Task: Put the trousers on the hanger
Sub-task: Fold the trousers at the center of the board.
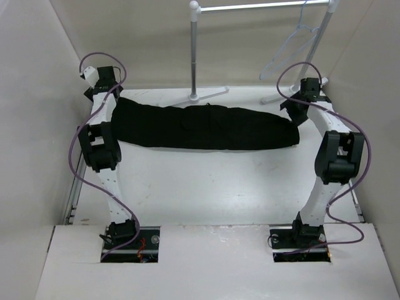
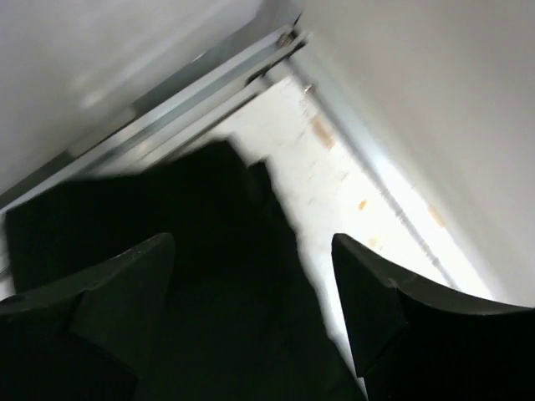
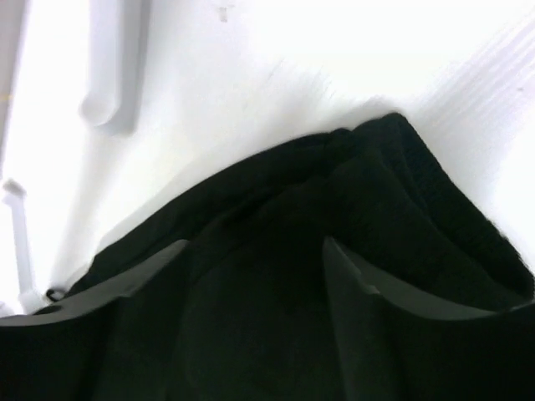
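The black trousers (image 1: 206, 128) lie folded lengthwise across the far part of the table. The pale hanger (image 1: 289, 50) hangs by its hook from the rack's bar at the back right. My left gripper (image 1: 107, 94) is at the trousers' left end, open, its fingers (image 2: 125, 284) spread over the black cloth (image 2: 209, 276). My right gripper (image 1: 299, 111) is at the trousers' right end, open, its fingers (image 3: 376, 284) spread over the cloth (image 3: 276, 276). Neither is closed on the fabric.
A white garment rack (image 1: 195, 56) stands at the back, its feet on the table behind the trousers; one foot shows in the right wrist view (image 3: 113, 67). Walls close in left and right. A metal rail (image 2: 209, 83) runs along the table's left edge.
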`<state>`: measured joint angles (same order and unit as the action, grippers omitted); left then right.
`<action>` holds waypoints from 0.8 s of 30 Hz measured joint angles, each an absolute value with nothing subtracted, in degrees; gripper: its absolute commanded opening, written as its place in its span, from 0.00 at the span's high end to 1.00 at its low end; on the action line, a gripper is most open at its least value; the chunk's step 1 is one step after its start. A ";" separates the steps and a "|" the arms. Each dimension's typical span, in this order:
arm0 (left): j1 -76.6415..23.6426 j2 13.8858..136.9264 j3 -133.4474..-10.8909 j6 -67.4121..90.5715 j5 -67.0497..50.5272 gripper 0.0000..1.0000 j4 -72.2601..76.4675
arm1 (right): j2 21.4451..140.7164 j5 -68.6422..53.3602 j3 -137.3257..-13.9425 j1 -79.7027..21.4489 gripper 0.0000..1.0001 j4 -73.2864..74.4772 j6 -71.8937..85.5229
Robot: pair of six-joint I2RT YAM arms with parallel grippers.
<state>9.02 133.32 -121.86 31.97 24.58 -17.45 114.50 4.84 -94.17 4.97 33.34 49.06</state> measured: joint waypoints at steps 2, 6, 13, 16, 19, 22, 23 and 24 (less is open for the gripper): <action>9.32 124.49 -107.70 32.47 24.01 0.26 -14.96 | 108.47 5.04 -88.42 4.82 0.28 31.14 48.14; 10.90 108.79 -84.93 36.51 23.00 0.32 -11.55 | 93.91 5.48 -74.11 4.05 0.75 26.28 47.31; 14.61 103.07 -67.11 44.60 15.05 0.26 -2.98 | 81.91 4.12 -56.12 3.86 0.52 20.29 50.68; 15.38 106.61 -66.08 47.16 12.08 0.25 -0.99 | 84.05 1.80 -52.45 6.48 0.31 18.35 51.31; 15.81 108.71 -67.26 48.73 10.74 0.25 2.24 | 87.79 -0.27 -50.74 8.54 0.29 14.96 51.42; 15.88 111.26 -69.12 49.67 9.65 0.25 3.95 | 91.85 -1.58 -50.76 9.98 0.33 11.00 51.86; 15.88 111.92 -70.00 50.06 9.30 0.26 4.67 | 93.08 -1.96 -50.89 10.41 0.37 9.96 52.21; 15.88 112.62 -70.72 50.30 9.02 0.28 4.93 | 94.43 -2.20 -51.07 10.87 0.41 9.04 52.60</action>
<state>15.88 112.62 -70.72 50.30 9.02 4.93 94.43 -2.20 -51.07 10.87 9.04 52.60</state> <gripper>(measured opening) 0.748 0.649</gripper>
